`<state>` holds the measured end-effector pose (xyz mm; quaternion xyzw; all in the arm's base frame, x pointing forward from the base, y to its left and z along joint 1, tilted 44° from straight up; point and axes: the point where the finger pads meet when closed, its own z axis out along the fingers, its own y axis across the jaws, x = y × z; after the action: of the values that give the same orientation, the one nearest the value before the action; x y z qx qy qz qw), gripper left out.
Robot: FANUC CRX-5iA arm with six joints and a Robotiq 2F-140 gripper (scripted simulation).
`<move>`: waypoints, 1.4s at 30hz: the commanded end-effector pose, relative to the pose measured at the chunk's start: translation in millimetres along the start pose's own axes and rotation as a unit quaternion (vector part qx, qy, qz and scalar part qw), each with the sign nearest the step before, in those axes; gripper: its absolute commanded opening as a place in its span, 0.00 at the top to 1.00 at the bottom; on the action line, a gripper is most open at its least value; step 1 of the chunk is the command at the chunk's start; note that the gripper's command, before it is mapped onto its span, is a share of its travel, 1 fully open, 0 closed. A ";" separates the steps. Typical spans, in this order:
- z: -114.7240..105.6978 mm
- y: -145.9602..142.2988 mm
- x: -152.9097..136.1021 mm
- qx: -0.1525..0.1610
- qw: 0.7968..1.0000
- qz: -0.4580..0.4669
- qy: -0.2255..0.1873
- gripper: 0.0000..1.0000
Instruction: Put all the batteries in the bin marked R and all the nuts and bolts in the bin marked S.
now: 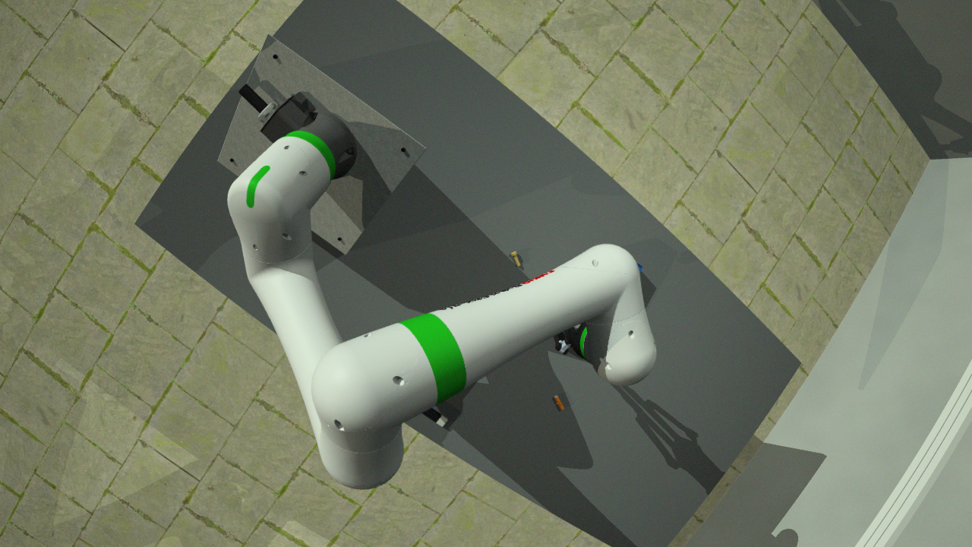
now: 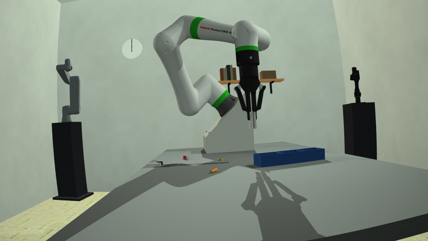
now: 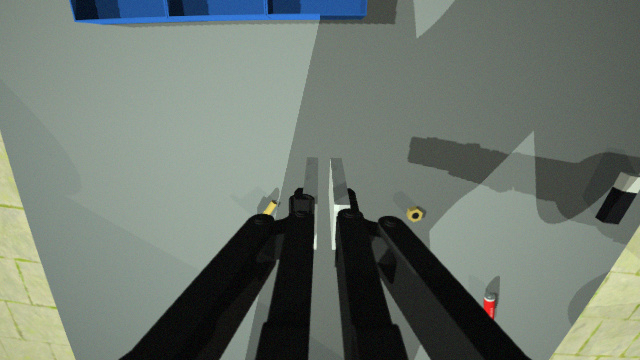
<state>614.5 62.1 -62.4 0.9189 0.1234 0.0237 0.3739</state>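
My gripper point(image 2: 252, 124) point(image 3: 323, 175) is shut with nothing between its fingers and hangs high above the table, fingers pointing down. A row of blue bins point(image 2: 288, 155) point(image 3: 220, 10) stands on the table beyond it; their letters cannot be read. A gold bolt point(image 3: 270, 207) point(image 1: 515, 257) lies just left of the fingers in the wrist view. A gold nut point(image 3: 414, 214) point(image 2: 220, 159) lies to their right. A red battery point(image 3: 489, 305) point(image 2: 185, 157) and a black-and-white block battery point(image 3: 617, 202) point(image 2: 158, 163) lie farther right. An orange battery point(image 1: 558, 403) point(image 2: 213, 170) lies apart in front of the bins.
The arm's grey base wedge point(image 2: 230, 137) stands at the back of the table. In the top view the arm covers the bins, the nut and the red battery. Black pedestals point(image 2: 70, 158) point(image 2: 359, 129) stand off the table on both sides.
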 end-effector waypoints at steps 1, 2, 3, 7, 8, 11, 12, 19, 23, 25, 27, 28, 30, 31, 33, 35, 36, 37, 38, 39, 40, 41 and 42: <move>11.2 -2.3 30.0 0.000 1.000 -0.001 -0.004 0.85; 14.2 -2.6 37.7 0.000 1.000 -0.001 -0.004 0.85; 17.3 -2.9 45.5 0.000 1.000 -0.001 -0.004 0.85; 29.5 -4.2 76.5 0.000 1.000 -0.001 -0.004 0.85; 32.5 -4.5 84.2 0.000 1.000 -0.001 -0.004 0.85; 41.7 -5.4 107.5 0.000 1.000 -0.001 -0.004 0.85; 44.7 -5.7 115.2 0.000 1.000 -0.001 -0.004 0.85; 57.8 -7.1 148.3 0.000 1.000 -0.001 -0.004 0.85; 57.8 -7.1 148.3 0.000 1.000 -0.001 -0.004 0.85; 57.8 -7.1 148.3 0.000 1.000 -0.001 -0.004 0.85; 57.8 -7.1 148.3 0.000 1.000 -0.001 -0.004 0.85; 60.5 -7.1 148.3 0.000 1.000 -0.001 -0.004 0.85; 65.8 -7.1 148.2 0.000 1.000 -0.001 -0.004 0.85; 68.5 -7.1 148.2 0.000 1.000 -0.001 -0.004 0.85; 68.5 -7.1 148.2 0.000 1.000 -0.001 -0.004 0.85; 73.8 -7.1 148.2 0.000 1.000 -0.001 -0.004 0.85; 76.5 -7.1 148.2 0.000 1.000 -0.001 -0.004 0.85; 79.1 -7.1 148.1 0.000 1.000 -0.001 -0.004 0.85; 81.8 -7.1 148.1 0.000 1.000 -0.001 -0.004 0.85; 84.5 -7.1 148.1 0.000 1.000 -0.001 -0.004 0.85; 87.1 -7.1 148.1 0.000 1.000 -0.001 -0.004 0.85; 89.8 -7.1 148.1 0.000 1.000 -0.001 -0.004 0.85; 92.5 -7.1 148.0 0.000 1.000 -0.001 -0.004 0.85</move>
<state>767.7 44.9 -135.9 0.9189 0.1225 0.0198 0.3746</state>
